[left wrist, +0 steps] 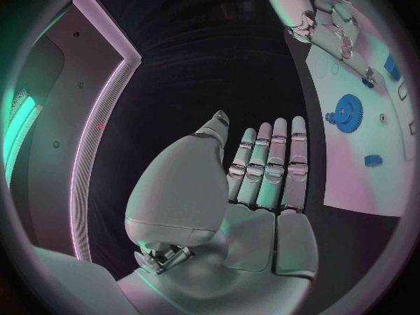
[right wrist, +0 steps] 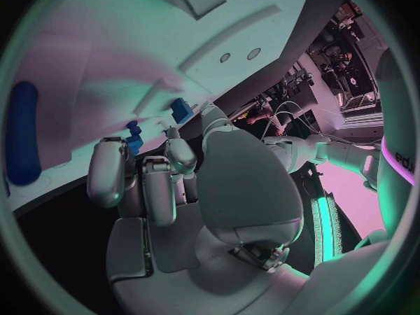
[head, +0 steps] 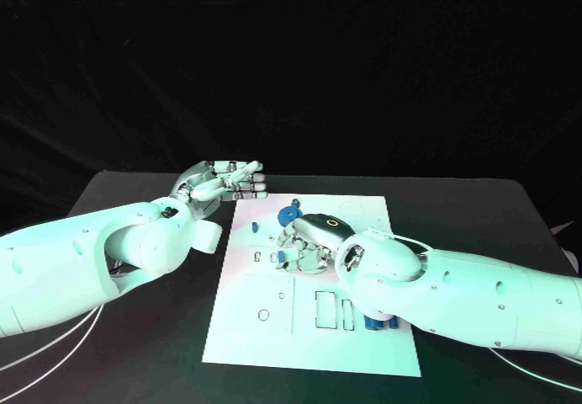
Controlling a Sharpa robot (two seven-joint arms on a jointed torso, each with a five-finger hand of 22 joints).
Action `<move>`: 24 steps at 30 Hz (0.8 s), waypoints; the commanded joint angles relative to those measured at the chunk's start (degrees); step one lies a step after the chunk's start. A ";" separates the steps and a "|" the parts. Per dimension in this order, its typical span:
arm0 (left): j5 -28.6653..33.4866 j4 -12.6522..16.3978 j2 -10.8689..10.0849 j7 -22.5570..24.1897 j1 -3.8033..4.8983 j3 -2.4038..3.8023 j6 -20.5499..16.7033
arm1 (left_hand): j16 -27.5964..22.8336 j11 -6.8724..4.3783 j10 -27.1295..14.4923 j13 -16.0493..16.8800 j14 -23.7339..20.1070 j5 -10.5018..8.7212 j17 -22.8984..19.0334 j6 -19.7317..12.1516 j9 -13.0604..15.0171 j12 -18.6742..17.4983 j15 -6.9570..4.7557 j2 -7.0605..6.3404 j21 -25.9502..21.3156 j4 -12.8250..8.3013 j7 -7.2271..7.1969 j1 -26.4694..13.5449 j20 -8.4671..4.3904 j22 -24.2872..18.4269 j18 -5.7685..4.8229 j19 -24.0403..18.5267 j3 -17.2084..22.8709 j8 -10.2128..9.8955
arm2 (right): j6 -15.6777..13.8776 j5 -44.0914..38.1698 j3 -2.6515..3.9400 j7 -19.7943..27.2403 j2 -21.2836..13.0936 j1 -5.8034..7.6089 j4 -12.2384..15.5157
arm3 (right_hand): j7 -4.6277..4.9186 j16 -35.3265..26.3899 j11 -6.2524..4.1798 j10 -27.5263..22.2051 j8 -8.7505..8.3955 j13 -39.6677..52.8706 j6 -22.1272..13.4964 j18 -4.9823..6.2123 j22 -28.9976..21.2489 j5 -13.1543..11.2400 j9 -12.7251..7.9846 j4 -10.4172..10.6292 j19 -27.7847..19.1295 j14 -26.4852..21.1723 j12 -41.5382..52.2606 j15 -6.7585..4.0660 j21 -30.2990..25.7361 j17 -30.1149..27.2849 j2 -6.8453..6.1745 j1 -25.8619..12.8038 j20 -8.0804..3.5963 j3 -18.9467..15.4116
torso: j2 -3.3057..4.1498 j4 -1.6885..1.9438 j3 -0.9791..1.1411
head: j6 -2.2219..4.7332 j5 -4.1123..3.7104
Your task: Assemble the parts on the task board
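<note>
The left hand hovers empty, fingers straight, past the board's far-left corner. The right hand hovers mid-board near a blue gear; its grip cannot be told.

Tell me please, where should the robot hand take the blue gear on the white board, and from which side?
Probably by its toothed rim, coming from above. The blue gear lies flat on the task board, so its edge is the part fingers can pinch, with thumb and a finger on opposite sides. The right robot hand is beside it; the left robot hand is off the board's far corner.
</note>
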 commanded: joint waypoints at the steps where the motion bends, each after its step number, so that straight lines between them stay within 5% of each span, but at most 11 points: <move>1: -3.20 -0.22 0.04 -2.56 0.03 0.00 1.38 | 2.35 -1.02 2.33 0.32 4.57 0.05 1.25 1.62 0.22 0.47 -1.51 0.23 2.05 -0.57 -0.65 1.11 -1.58 0.87 0.46 3.62 0.11 0.34 | -4.06 4.70 0.21 8.71 -2.09 1.05 1.28 | -0.26 -0.46 -0.18 -0.03 0.89 -0.09 0.84 0.61 -0.79 0.19 0.33 -0.82 -0.88 4.21 0.03 0.20 -1.10 7.06 1.12 2.24 -0.16 0.67 | -0.18 -0.10 -0.03 | 0.37 -0.02; 9: -14.31 -2.09 0.27 -13.72 0.04 -0.04 4.39 | 17.73 -5.66 14.83 2.86 21.98 0.29 11.20 8.09 1.32 5.62 -7.11 -0.20 12.28 3.22 -4.15 -3.28 -8.28 5.67 0.39 17.75 -2.15 2.38 | -0.15 28.61 0.62 20.34 -10.05 5.79 4.13 | -0.45 -3.74 -0.33 -2.76 2.22 -3.04 1.77 2.14 -6.17 0.97 0.80 -1.53 -5.69 2.26 -2.42 0.08 -7.94 1.16 2.26 3.88 -0.26 0.76 | -1.24 -0.46 0.03 | 0.34 0.30; 11: -18.80 -2.62 0.45 -17.39 0.05 -0.04 5.62 | 37.71 -7.06 17.29 5.22 24.93 1.00 31.67 9.17 1.96 8.50 -8.27 0.85 16.65 3.65 -5.17 -7.59 -10.03 8.12 0.21 20.98 -4.05 2.94 | 0.76 34.31 0.67 21.33 -12.04 7.06 4.42 | -0.48 -4.25 -0.36 -3.05 2.42 -3.48 1.73 2.29 -6.78 1.89 0.87 -1.51 -6.19 2.00 -2.78 0.04 -8.84 0.44 2.34 3.79 -0.29 0.51 | -1.58 -0.52 0.03 | 0.29 0.35; 12: -20.14 -2.76 0.50 -18.55 0.06 -0.04 6.02 | 43.13 -7.18 17.82 5.94 25.33 1.21 37.50 9.63 2.22 9.37 -8.58 1.07 17.79 3.89 -5.52 -7.89 -10.42 8.80 0.23 21.59 -4.30 3.24 | 0.97 35.76 0.68 21.52 -12.61 7.41 4.46 | -0.49 -4.31 -0.37 -3.06 2.47 -3.51 1.74 2.32 -6.87 2.07 0.88 -1.52 -6.26 1.98 -2.80 0.03 -8.99 0.36 2.35 3.79 -0.29 0.47 | -1.69 -0.55 0.03 | 0.29 0.35; 13: -22.37 -2.96 0.59 -20.56 0.07 -0.03 6.78 | 53.83 -6.64 17.12 8.63 24.59 -0.27 48.74 9.65 2.97 11.83 -9.39 1.69 22.44 3.45 -7.04 -7.93 -11.33 11.72 -0.25 23.08 -4.97 3.61 | 1.41 37.91 0.69 21.74 -13.52 7.95 4.45 | -0.52 -4.42 -0.40 -3.06 2.57 -3.58 1.76 2.35 -7.01 2.44 0.92 -1.54 -6.35 1.94 -2.85 0.01 -9.22 0.22 2.38 3.79 -0.31 0.38 | -1.82 -0.56 0.05 | 0.28 0.35; 14: -24.12 -3.10 0.65 -22.20 0.09 -0.02 7.31 | 58.87 -7.53 17.30 9.39 25.23 -0.22 54.89 9.74 3.18 12.67 -9.29 0.91 25.10 3.62 -5.95 -8.12 -11.49 15.00 -0.56 23.29 -5.55 3.76 | 1.79 39.40 0.70 21.86 -14.19 8.34 4.36 | -0.55 -4.52 -0.41 -3.09 2.69 -3.71 1.72 2.36 -7.10 3.50 0.95 -1.60 -6.37 1.93 -2.94 -0.03 -9.43 0.13 2.40 3.86 -0.34 0.29 | -2.05 -0.60 0.06 | 0.20 0.38; 16: -28.70 -3.32 0.83 -26.32 0.15 0.01 8.10 | 66.43 -8.11 17.63 12.18 26.19 0.19 63.79 10.05 3.93 15.79 -9.61 0.89 34.97 3.98 -6.35 -8.24 -11.93 27.03 -1.90 25.25 -5.96 4.35 | 2.46 42.10 0.72 22.01 -15.76 9.13 3.95 | -0.52 -4.66 -0.46 -3.22 2.78 -3.95 1.51 2.39 -7.27 5.76 0.96 -1.87 -6.42 1.91 -3.14 -0.07 -9.80 -0.02 2.32 4.25 -0.40 0.29 | -2.32 -0.68 0.10 | 0.20 0.48; 18: -32.77 -3.43 1.09 -29.64 0.30 0.04 9.34 | 73.14 -9.00 17.24 19.36 27.08 1.13 71.88 11.09 6.17 23.85 -10.52 0.37 45.33 4.14 -6.87 -8.58 -12.69 38.64 -3.02 26.01 -6.14 6.26 | 2.89 43.45 0.73 22.01 -16.90 9.57 3.54 | -0.52 -4.72 -0.45 -3.25 2.84 -4.05 1.44 2.40 -7.33 6.23 0.97 -1.95 -6.43 1.91 -3.21 -0.07 -9.95 -0.08 2.22 4.32 -0.41 0.22 | -2.56 -0.67 0.15 | 0.10 0.63; 19: -35.32 -3.47 1.31 -31.85 0.53 0.07 10.44 | 74.58 -9.13 16.62 20.32 27.65 0.18 73.93 11.15 6.51 24.75 -10.43 0.41 47.67 4.05 -7.31 -8.63 -12.67 41.83 -3.50 26.45 -5.95 6.51 | 3.05 44.05 0.73 21.95 -17.56 9.77 3.31 | -0.52 -4.73 -0.45 -3.25 2.84 -4.05 1.43 2.40 -7.34 6.27 0.97 -1.96 -6.44 1.91 -3.21 -0.07 -9.97 -0.10 2.21 4.33 -0.41 0.21 | -2.68 -0.66 0.17 | 0.03 0.68; 22: -43.37 -3.64 2.47 -39.92 2.06 0.12 13.65 | 78.93 -10.04 16.67 36.48 29.77 0.14 80.31 11.48 9.70 40.14 -11.35 -0.69 57.18 4.03 -8.23 -11.77 -13.12 53.94 -4.90 27.88 -4.81 8.66 | 3.97 45.44 0.75 21.63 -19.67 10.18 2.73 | -0.49 -4.80 -0.43 -3.32 2.84 -4.18 1.31 2.45 -7.55 6.48 0.96 -1.97 -6.57 1.89 -3.30 -0.06 -10.26 -0.20 2.03 4.26 -0.41 0.06 | -3.00 -0.56 0.25 | -0.19 0.84; 24: -46.62 -3.76 3.15 -44.09 2.76 0.13 15.62 | 80.14 -10.09 17.14 43.38 30.44 0.20 82.18 11.27 11.55 46.45 -11.68 -1.85 60.47 4.01 -8.72 -13.81 -13.38 58.39 -5.47 28.48 -3.56 9.72 | 4.34 46.18 0.77 21.51 -20.49 10.30 2.33 | -0.47 -4.88 -0.41 -3.40 2.81 -4.31 1.18 2.50 -7.72 6.56 0.94 -1.96 -6.69 1.86 -3.39 -0.05 -10.49 -0.32 1.95 4.19 -0.41 -0.03 | -3.21 -0.49 0.40 | -0.55 1.09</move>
